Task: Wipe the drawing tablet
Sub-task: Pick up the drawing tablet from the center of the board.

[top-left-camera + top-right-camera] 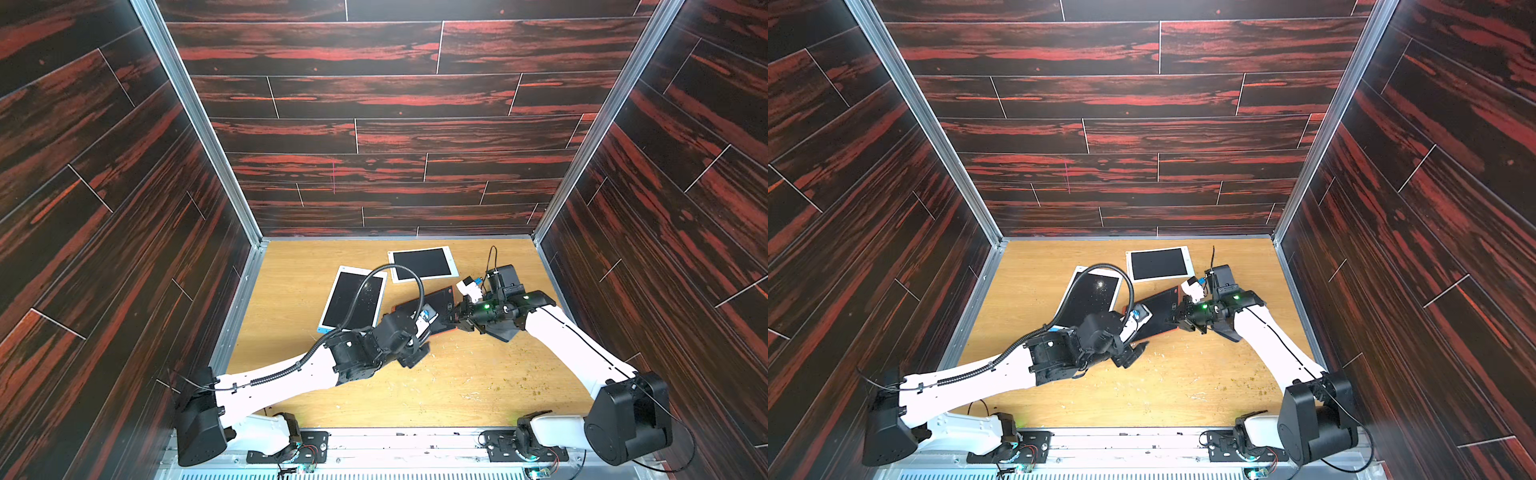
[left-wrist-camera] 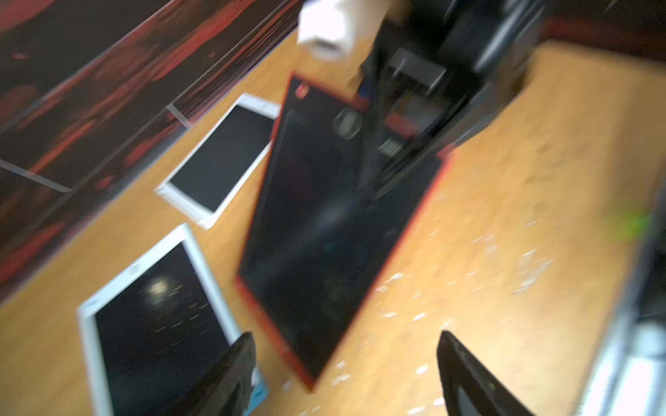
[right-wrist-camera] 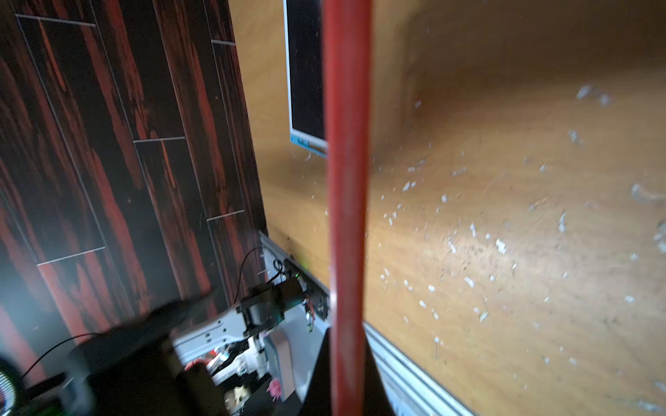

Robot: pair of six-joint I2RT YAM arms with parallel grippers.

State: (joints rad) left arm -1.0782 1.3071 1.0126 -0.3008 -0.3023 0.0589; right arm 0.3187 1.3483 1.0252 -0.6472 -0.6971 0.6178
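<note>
Rt pincer point(image 1: 451, 318) clamped on red-framed tablet point(image 2: 324, 234) by its edge, mid-desk point(image 1: 457, 386); left pincer point(image 2: 346, 335) spread wide, empty. No cloth seen, so you've prob. all wiping left.

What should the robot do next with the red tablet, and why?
Probably ease the left tool onto the near corner of the red tablet: the right tool, shut on its edge, holds it tilted, and the left tool is open.

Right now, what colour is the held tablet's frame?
The tablet's frame is red, best seen in the left wrist view.
</note>
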